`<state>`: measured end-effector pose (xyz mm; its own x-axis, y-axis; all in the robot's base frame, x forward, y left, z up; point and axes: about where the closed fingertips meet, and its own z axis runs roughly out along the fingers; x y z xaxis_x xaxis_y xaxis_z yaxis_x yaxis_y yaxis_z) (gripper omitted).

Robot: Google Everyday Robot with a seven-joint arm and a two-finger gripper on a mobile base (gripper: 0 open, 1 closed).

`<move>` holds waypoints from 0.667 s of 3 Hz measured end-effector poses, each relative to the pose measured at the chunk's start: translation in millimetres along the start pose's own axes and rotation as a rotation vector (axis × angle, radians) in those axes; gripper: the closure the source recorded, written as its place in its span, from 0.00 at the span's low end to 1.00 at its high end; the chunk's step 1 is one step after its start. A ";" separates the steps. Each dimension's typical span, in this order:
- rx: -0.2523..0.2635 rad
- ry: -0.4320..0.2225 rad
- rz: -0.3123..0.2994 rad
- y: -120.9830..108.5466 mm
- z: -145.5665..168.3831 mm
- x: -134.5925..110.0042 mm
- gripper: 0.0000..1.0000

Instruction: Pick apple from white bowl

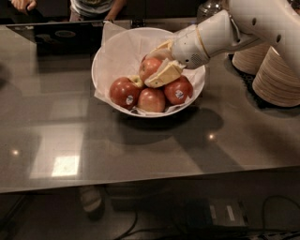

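Note:
The white bowl (100,60), lined with crinkled white paper, stands at the back middle of the dark table. The apple (147,67), red with pale orange-yellow streaks, lies on top of the pile in the bowl. My gripper (151,69) reaches into the bowl from the right. Its cream fingers (163,75) sit on either side of this apple and press against it, one behind and one in front. The apple still rests on the other fruit.
Three other red apples (124,92), two of them with white stickers, and a small yellow-green apple (137,81) lie in the bowl. Stacks of beige plates (277,75) stand at the right. A laptop (58,35) and a person's hands (21,4) are at the back left.

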<state>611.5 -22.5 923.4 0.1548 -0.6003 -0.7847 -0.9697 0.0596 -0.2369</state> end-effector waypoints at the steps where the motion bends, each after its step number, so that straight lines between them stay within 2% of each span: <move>1: 0.004 -0.001 -0.001 -0.1 -2.2 0.1 0.97; 2: 0.013 -0.016 -0.004 -0.9 -11.2 -1.2 1.00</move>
<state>610.0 -30.7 931.0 0.1621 -0.5880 -0.7925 -0.9665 0.0675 -0.2478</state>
